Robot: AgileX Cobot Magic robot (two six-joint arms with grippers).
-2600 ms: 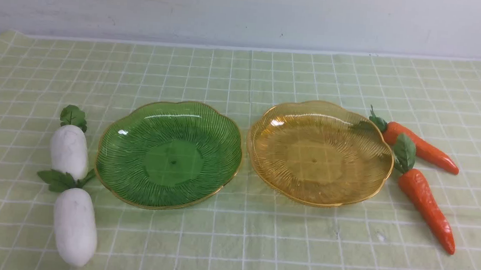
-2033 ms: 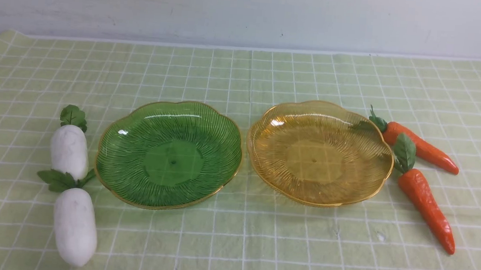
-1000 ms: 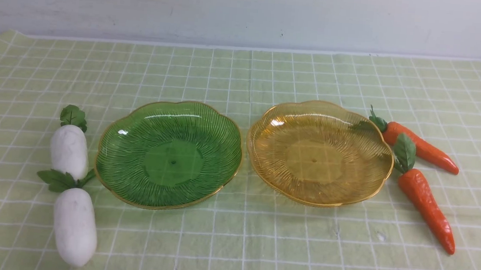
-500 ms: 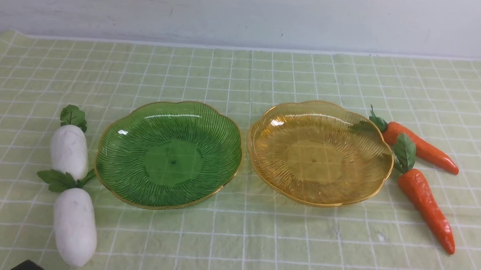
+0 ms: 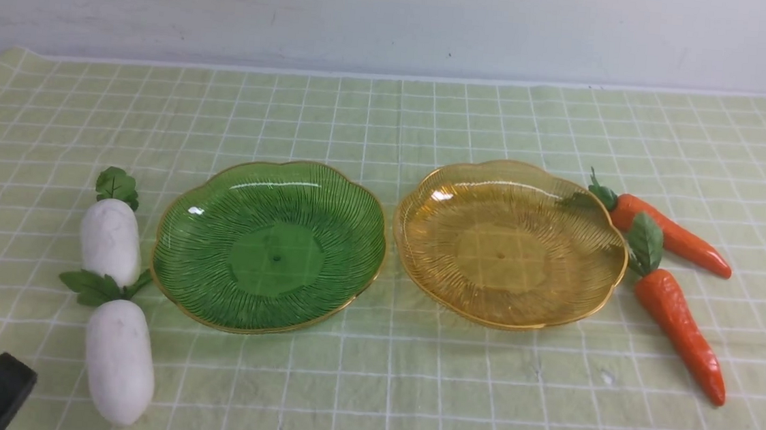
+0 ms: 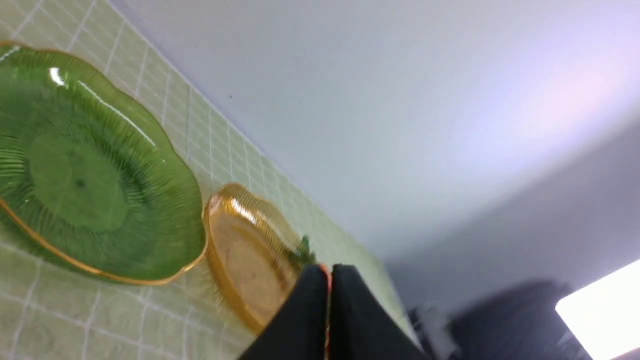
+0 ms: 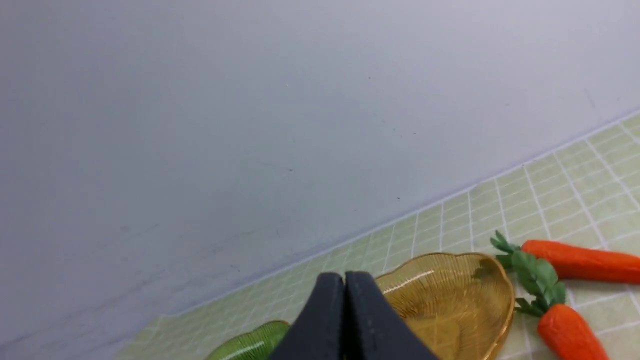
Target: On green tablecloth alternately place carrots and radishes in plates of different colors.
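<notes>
You had a plain pale grey wall (image 5: 398,18) right at the back, faintly scuffed and specked, with a thin white table edge (image 5: 230,67) along its foot.

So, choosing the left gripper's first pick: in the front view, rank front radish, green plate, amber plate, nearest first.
1. Front radish, just right of the left gripper.
2. Green plate, centre-left.
3. Amber plate, centre-right.
</notes>
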